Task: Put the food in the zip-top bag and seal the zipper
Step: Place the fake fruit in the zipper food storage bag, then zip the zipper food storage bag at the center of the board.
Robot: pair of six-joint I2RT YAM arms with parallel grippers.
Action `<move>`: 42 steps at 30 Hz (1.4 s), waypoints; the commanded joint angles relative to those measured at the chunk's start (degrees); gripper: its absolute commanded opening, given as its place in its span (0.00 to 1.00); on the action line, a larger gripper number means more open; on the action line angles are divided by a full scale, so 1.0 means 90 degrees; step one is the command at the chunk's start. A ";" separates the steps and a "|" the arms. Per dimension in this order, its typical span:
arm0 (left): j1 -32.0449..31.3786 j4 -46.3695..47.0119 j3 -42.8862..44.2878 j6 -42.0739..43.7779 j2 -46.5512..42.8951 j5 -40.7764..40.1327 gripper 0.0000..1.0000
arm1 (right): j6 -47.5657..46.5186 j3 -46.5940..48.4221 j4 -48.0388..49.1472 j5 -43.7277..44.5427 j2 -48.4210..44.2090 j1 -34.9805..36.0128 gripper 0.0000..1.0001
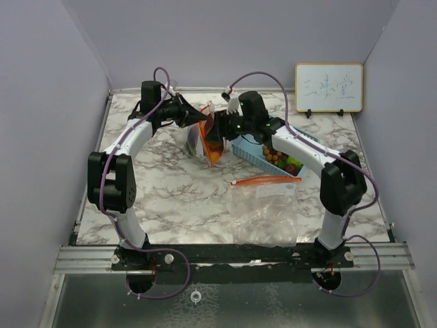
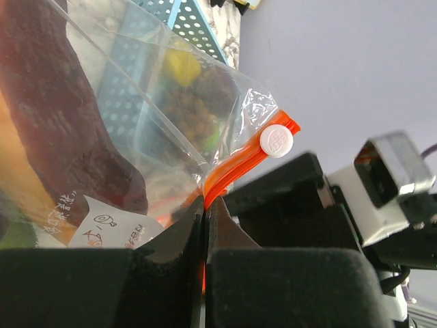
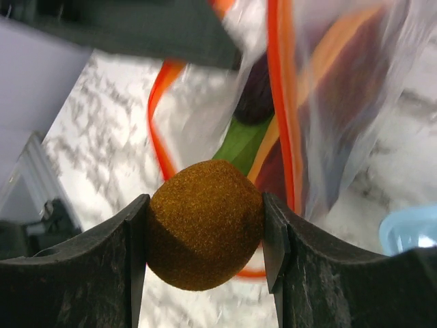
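Right hand (image 3: 205, 208) gripping brown fruit (image 3: 203, 239), bag (image 3: 341, 102) near

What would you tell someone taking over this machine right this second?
Left end effector: shut on the zip-top bag at its orange zipper.
Right end effector: gripping a fuzzy brown fruit at the bag's open mouth.
Done: several food pieces are in the bag.
Left: drop this fruit in, move the remaining food from the blue basket, seal the zipper.
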 commanded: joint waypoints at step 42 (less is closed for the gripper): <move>0.0019 0.0401 -0.0176 -0.0264 -0.0328 0.0369 0.00 | 0.1533 0.5177 -0.3051 0.3685 0.2106 0.0353 0.71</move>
